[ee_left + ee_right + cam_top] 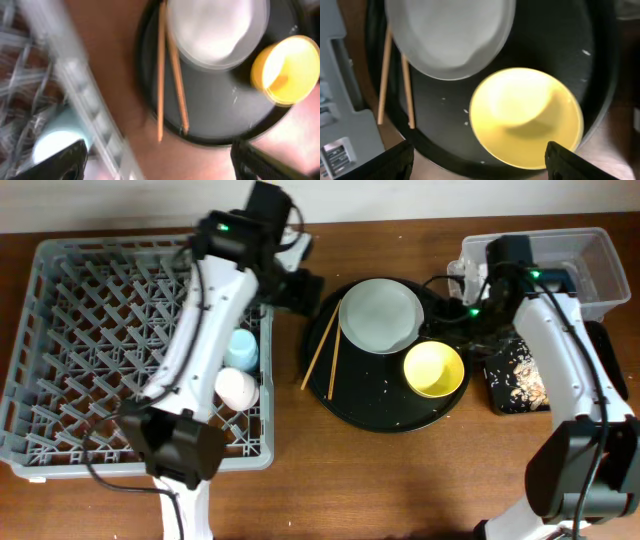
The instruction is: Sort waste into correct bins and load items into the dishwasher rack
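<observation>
Yellow round bowl (526, 117) sits under the spread right end effector (482, 159); left end effector (160, 162) is spread too.

Table (400, 480): reddish-brown wood with a faint grain.
Backdrop: pale strip (100, 205) beyond the table's far edge, possibly a wall.
Light: even, soft.

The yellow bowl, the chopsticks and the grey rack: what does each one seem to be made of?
Yellow bowl: probably plastic or melamine, given its even colour and soft satin sheen, though glazed ceramic is possible. Chopsticks: likely wood or bamboo, since they are pale tan, matte and thin. Rack: moulded plastic, a uniform grey matte lattice of pegs.
</observation>
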`<state>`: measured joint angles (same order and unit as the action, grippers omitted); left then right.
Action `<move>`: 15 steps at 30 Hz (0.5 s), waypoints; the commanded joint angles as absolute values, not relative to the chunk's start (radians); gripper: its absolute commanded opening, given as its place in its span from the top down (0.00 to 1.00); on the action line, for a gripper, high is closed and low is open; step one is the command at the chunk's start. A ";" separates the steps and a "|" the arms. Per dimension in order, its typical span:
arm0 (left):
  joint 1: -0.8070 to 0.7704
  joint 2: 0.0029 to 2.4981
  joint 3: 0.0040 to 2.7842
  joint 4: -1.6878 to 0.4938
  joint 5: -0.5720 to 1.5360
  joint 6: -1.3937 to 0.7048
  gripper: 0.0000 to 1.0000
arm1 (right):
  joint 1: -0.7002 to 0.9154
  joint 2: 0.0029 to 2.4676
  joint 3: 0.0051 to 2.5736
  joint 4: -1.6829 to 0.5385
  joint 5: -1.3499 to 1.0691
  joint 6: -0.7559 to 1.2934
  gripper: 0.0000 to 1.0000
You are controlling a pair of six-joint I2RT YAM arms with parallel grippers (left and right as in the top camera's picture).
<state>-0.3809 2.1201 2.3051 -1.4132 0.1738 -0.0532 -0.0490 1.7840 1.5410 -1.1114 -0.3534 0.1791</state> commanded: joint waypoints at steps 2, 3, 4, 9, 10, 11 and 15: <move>-0.488 2.216 2.291 -1.319 0.196 -0.053 0.10 | -0.108 1.771 1.543 -1.116 -0.302 0.169 0.16; -0.527 2.260 2.291 -1.287 0.196 -0.053 0.11 | -0.117 1.771 1.543 -1.123 -0.260 0.184 0.16; -0.577 2.310 2.291 -1.256 0.196 -0.053 0.11 | -0.119 1.771 1.543 -1.131 -0.252 0.184 0.16; -0.715 2.413 2.291 -1.144 0.195 -0.082 0.19 | -0.121 1.772 1.543 -1.148 -0.174 0.216 0.15; -0.739 2.436 2.291 -1.121 0.195 -0.106 0.21 | -0.143 1.772 1.543 -1.147 -0.171 0.245 0.15; -0.753 2.455 2.291 -1.105 0.194 -0.140 0.28 | -0.175 1.772 1.543 -1.147 -0.172 0.253 0.15; -0.766 2.505 2.291 -1.087 0.196 -0.300 0.56 | -0.335 1.772 1.543 -1.165 -0.176 0.271 0.15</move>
<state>-0.7593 2.4790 2.2925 -1.0897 0.1875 -0.2096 -0.2878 1.7840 1.5410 -1.1538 -0.1917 0.2596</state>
